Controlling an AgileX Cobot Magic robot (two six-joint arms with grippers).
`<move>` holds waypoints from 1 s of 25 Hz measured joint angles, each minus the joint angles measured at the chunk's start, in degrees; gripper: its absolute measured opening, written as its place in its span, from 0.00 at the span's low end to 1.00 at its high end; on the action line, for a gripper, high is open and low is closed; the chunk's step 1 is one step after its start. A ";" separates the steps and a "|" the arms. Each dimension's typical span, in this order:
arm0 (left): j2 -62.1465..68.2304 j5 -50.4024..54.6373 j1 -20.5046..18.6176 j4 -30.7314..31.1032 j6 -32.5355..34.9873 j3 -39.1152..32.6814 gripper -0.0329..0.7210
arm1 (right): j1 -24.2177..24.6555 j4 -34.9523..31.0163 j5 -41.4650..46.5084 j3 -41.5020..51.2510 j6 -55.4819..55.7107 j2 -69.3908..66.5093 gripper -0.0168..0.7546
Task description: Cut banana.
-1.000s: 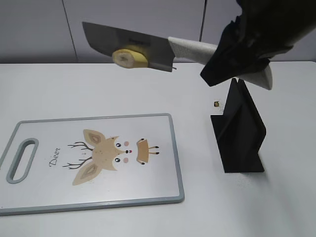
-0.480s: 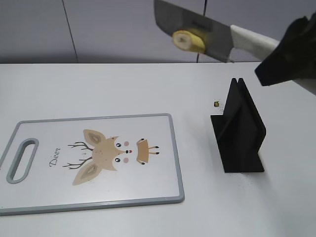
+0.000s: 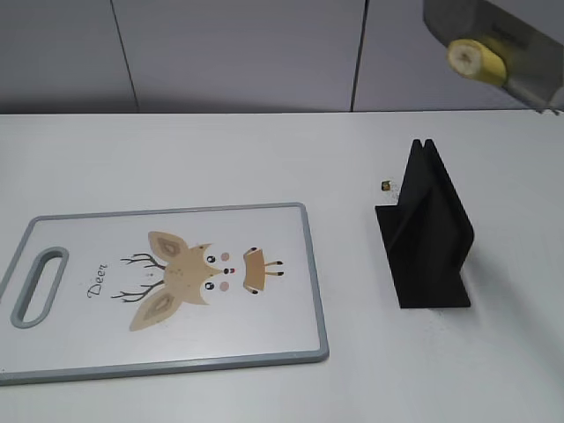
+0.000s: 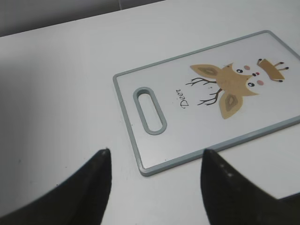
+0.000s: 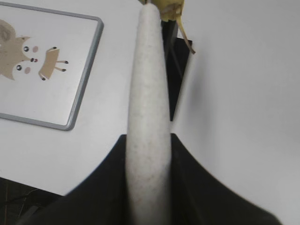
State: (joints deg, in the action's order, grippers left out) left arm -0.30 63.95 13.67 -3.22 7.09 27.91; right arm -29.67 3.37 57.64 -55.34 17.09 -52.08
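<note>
One knife (image 3: 507, 40), one banana slice (image 3: 474, 60), one cutting board (image 3: 167, 291), one black knife stand (image 3: 429, 229) and two grippers make up the scene. The knife blade shows at the top right corner of the exterior view, high above the white table (image 3: 220, 159), with its long axis slanting down from left to right and its handle end out of frame to the right. The single banana slice clings to the flat of the blade, its pale cut face turned toward the camera.

In the right wrist view the knife's pale speckled handle (image 5: 147, 122) runs straight away from the camera, and the right gripper (image 5: 150, 187) is clamped around it, a black finger (image 5: 108, 187) pressed against each side. A bit of banana peel (image 5: 171, 9) shows at the far end of the handle, above the stand.

The cutting board lies flat on the table at the left, printed with a cartoon deer and the word "Deer", its oval handle slot at the left end, and nothing lies on it. The stand sits upright on the table right of the board, well apart from it, with a small dark speck (image 3: 386, 185) just beside its far left corner.

The left gripper (image 4: 154, 183) hangs above the table near the board's handle end, its two dark fingers (image 4: 91, 187) spread apart with nothing between them.
</note>
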 joint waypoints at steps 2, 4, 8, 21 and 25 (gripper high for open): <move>0.00 -0.48 0.00 -0.05 0.00 -0.33 0.82 | 0.00 0.87 0.37 0.62 1.67 0.34 0.23; 0.00 -0.86 0.00 0.17 0.00 -0.33 0.82 | 0.00 1.23 0.21 1.58 2.93 0.26 0.23; 0.00 -1.20 0.00 0.34 0.00 -0.33 0.82 | 0.00 4.79 -0.63 2.77 6.22 -2.22 0.23; 0.00 -1.24 -10.21 0.34 0.00 -0.33 0.74 | 0.00 7.32 -9.21 2.85 11.25 -18.35 0.23; 0.00 -1.24 -11.40 0.34 0.00 -0.33 0.69 | 0.00 9.54 -10.82 2.85 13.64 -21.87 0.23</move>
State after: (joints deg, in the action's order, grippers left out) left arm -0.30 62.71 2.27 -2.87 7.09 27.58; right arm -29.67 12.91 46.82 -52.49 30.73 -73.95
